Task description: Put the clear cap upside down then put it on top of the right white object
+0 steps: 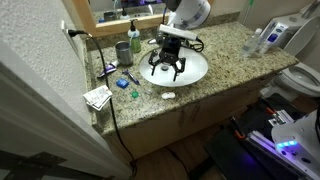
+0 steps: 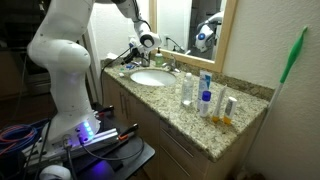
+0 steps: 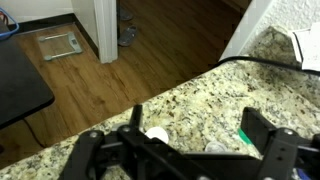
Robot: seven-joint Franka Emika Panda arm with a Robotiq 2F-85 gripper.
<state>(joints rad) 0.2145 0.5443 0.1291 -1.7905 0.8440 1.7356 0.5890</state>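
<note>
Gripper (image 1: 168, 70) above the sink (image 1: 198, 68), fingers fully spread and empty, apparently awaiting the first grasp. The right white object (image 1: 168, 96) lies flat on the counter (image 1: 225, 55), top bare.

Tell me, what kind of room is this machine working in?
Most likely a home bathroom: a white sink set in a speckled stone counter, a framed mirror above it, and toiletry bottles standing on the counter.

The gripper (image 3: 178, 158) is seen at six o'clock, jaws spread wide, above a speckled granite countertop (image 3: 200, 95). A small white item (image 3: 157, 133) lies between the fingers. Wooden floor (image 3: 120, 85) is shown toward ten o'clock.
</note>
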